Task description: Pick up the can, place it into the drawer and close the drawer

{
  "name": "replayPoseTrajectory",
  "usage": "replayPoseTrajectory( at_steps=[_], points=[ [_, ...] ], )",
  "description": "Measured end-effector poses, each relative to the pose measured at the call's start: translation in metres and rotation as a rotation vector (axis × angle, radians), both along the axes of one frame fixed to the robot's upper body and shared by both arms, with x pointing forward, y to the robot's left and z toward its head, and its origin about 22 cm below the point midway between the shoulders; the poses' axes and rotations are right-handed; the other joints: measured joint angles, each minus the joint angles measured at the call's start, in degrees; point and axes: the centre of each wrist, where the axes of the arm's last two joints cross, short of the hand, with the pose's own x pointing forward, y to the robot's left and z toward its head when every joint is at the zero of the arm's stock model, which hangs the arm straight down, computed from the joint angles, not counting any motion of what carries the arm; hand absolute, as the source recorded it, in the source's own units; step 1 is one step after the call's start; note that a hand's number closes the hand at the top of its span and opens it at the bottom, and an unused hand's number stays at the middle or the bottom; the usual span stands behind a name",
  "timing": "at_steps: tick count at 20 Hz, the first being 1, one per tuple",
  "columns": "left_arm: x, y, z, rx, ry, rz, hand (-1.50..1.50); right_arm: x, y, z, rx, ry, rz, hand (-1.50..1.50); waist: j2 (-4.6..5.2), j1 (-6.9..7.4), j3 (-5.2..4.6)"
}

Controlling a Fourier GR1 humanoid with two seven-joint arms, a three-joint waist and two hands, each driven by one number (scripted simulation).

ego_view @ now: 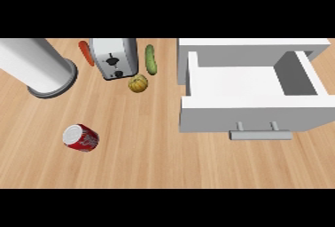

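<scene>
A red can with a silver top stands on the wooden counter at the lower left. At the right, a white drawer is pulled open toward me, its inside bare and its grey handle at the front. Neither hand shows in the head view.
A large grey cylinder stands at the upper left. A silver toaster stands at the back, with a carrot on its left, a cucumber on its right and a small yellow squash in front.
</scene>
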Motion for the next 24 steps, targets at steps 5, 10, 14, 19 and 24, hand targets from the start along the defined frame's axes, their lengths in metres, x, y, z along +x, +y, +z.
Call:
replayPoseTrajectory(
  at_steps=[5, 10, 14, 19, 24],
  points=[
    [0.010, 0.001, -0.001, -0.056, 0.088, -0.018, -1.50, -0.011, -0.017, 0.001, 0.000, 0.005, 0.005, -1.50, 0.02, -0.18, 0.03],
    [0.017, -0.007, -0.008, -0.097, 0.167, -0.032, -1.50, -0.018, -0.027, 0.008, 0.002, 0.005, 0.003, -1.50, 0.02, -0.05, 0.03],
    [0.025, -0.016, -0.008, -0.112, 0.217, -0.046, -1.50, -0.026, -0.035, 0.004, 0.004, 0.002, 0.003, -1.50, 0.01, -0.05, 0.01],
    [0.033, -0.041, -0.026, -0.115, 0.254, -0.057, -1.50, -0.037, -0.040, 0.006, 0.014, 0.002, -0.004, -1.50, 0.00, -0.01, 0.01],
    [0.043, -0.054, -0.041, -0.104, 0.274, -0.046, -1.50, -0.040, -0.043, 0.011, 0.008, -0.004, -0.004, -1.50, 0.02, -0.02, -0.02]
  ],
)
